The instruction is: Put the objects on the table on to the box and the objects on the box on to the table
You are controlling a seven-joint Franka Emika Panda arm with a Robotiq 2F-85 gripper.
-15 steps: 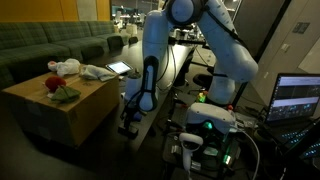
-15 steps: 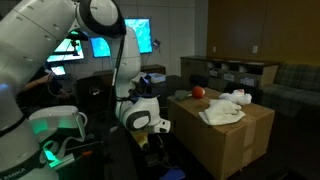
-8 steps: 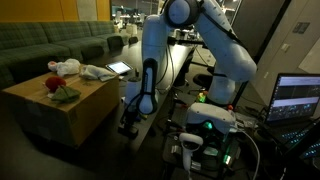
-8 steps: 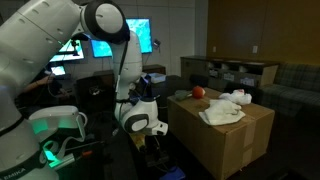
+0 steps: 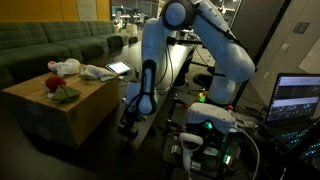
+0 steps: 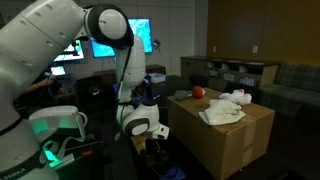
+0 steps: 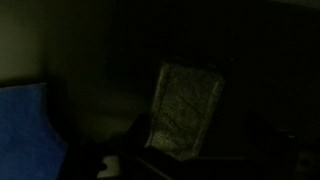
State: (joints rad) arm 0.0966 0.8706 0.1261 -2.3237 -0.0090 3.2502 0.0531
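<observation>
Dim office space with a green sofa (image 5: 50,45) along the wall behind the box (image 5: 60,115) in an exterior view. On top of the box, toward its near end, lies the red-and-green soft toy (image 5: 58,88). Behind the toy and further along the box top lie 2 white cloth pieces (image 5: 97,72). Just past the far corner of the box sits a thin tablet (image 5: 118,68) with a lit screen.

Beside the box, the white arm (image 5: 150,60) reaches down from above. The gripper (image 5: 129,127) hangs low at the box's side, below its top edge and close to its wall. Well away from the box, an open laptop (image 5: 297,98) glows.

From the opposite side, bright monitors (image 6: 105,45) shine in the background far from the box. The gripper (image 6: 150,142) again sits low, just beside the box (image 6: 225,140), with the toy (image 6: 198,92) and cloth pieces (image 6: 222,112) above it on the box top.

The wrist view is very dark. A blue piece (image 7: 22,125) lies on the bench (image 7: 250,110), and apart from it a flat greyish rectangle (image 7: 185,120) lies on the same surface. The gripper's jaws stand apart, and the greyish rectangle shows between them.
</observation>
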